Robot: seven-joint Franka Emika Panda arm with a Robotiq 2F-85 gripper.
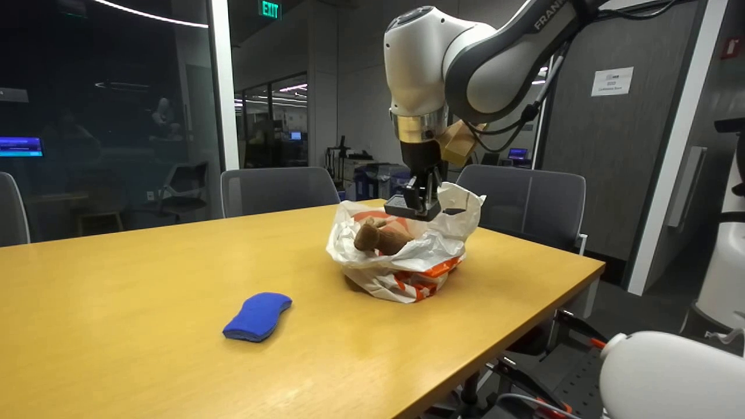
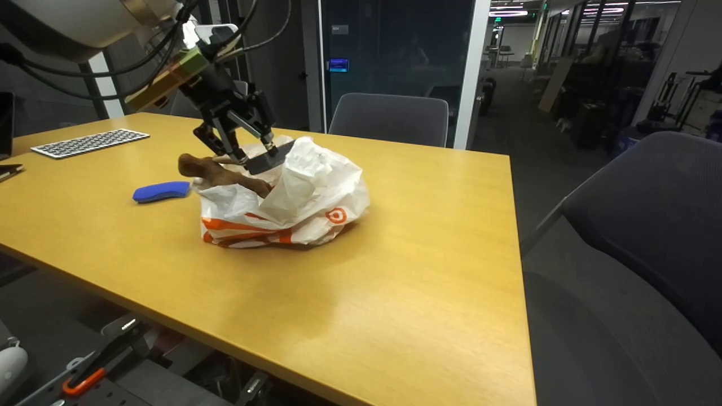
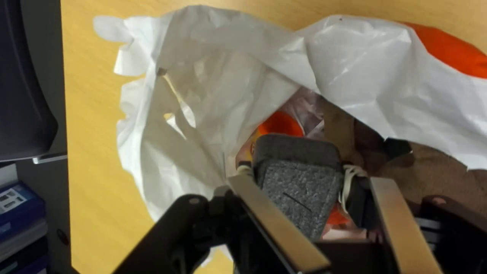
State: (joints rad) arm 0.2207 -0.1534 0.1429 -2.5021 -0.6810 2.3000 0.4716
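My gripper (image 2: 257, 153) is shut on a dark grey felt eraser-like block (image 2: 271, 160), one finger on each side of it. In the wrist view the block's mottled grey face (image 3: 296, 198) fills the space between the fingertips, and a pale band shows at the right finger. The block is at the mouth of a crumpled white plastic bag (image 1: 372, 279) with red-orange print; whether it touches the bag is unclear. A brown plush-looking thing (image 1: 387, 240) pokes out of the bag beside the gripper. Inside, an orange item (image 3: 280, 123) is partly hidden behind the block.
A blue, curved, soft-looking pad (image 1: 259, 317) lies on the yellow wooden table (image 1: 145, 279) near the bag. A white keyboard (image 2: 90, 143) sits farther along the table. Grey chairs (image 2: 389, 119) stand around the table edges.
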